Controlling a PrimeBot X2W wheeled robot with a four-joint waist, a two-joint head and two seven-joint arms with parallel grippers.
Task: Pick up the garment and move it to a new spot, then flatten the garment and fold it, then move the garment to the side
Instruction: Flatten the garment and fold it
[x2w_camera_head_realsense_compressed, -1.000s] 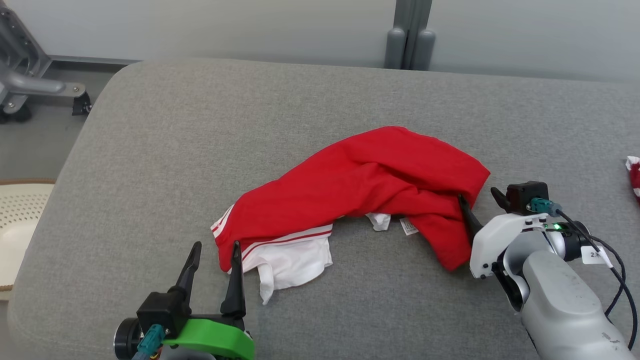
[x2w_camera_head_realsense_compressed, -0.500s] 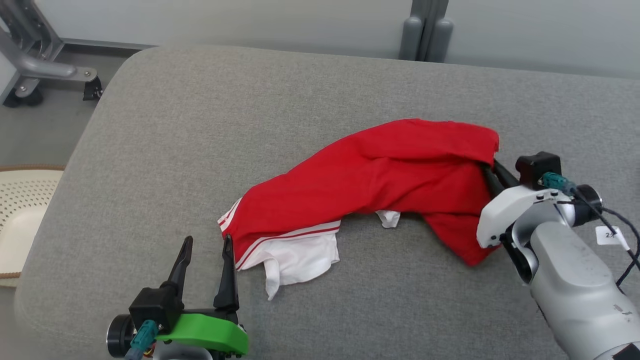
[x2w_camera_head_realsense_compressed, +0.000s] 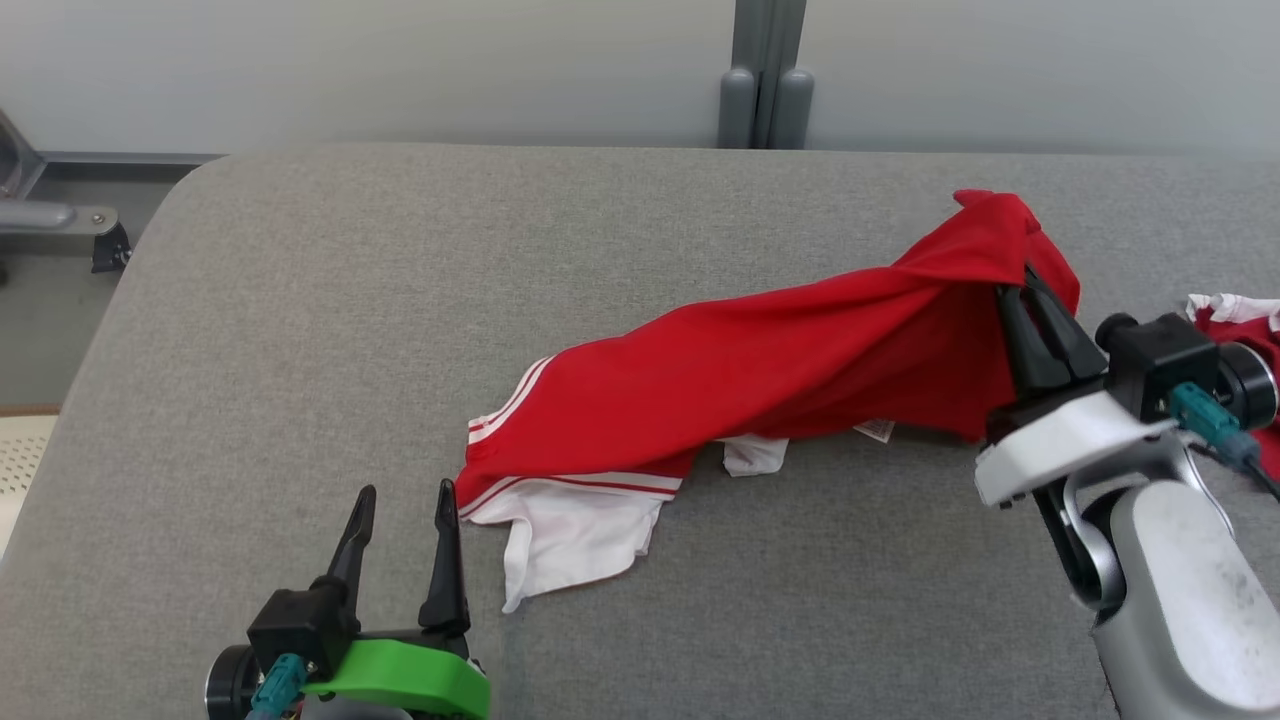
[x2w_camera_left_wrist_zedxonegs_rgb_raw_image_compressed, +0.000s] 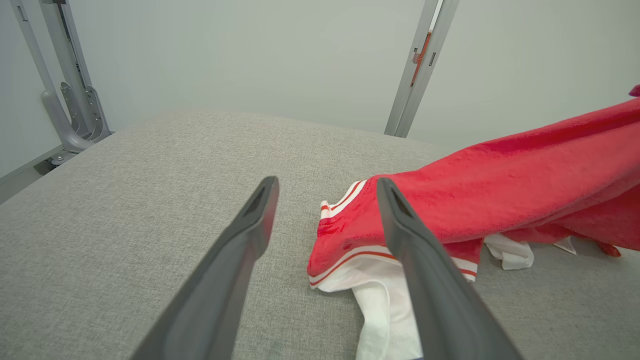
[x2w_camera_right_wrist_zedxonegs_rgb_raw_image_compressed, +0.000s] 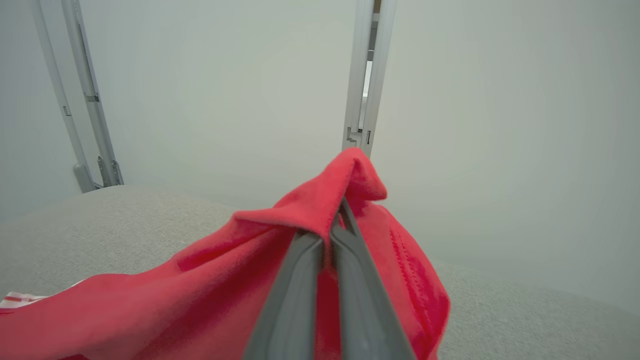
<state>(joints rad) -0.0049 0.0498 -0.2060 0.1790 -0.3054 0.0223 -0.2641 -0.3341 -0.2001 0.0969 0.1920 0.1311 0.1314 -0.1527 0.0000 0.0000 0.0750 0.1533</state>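
Left fingers (x2w_camera_head_realsense_compressed: 443, 555) apart, empty, tips just beside the white striped end of the garment (x2w_camera_head_realsense_compressed: 760, 370), which lies on the grey surface (x2w_camera_head_realsense_compressed: 350, 300). Long axis runs rightward, rising. Right fingers (x2w_camera_head_realsense_compressed: 1040, 330) clamped together on the red end, held clear of the surface. Low end nearest left arm.

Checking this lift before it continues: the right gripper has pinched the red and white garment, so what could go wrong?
1. The right gripper is shut on just a small fold of the red and white fabric garment; it may slip out.
2. Its white end lies on the grey padded surface beside the open left gripper and could snag there.
3. Another red and white cloth lies near the right gripper; they could tangle.
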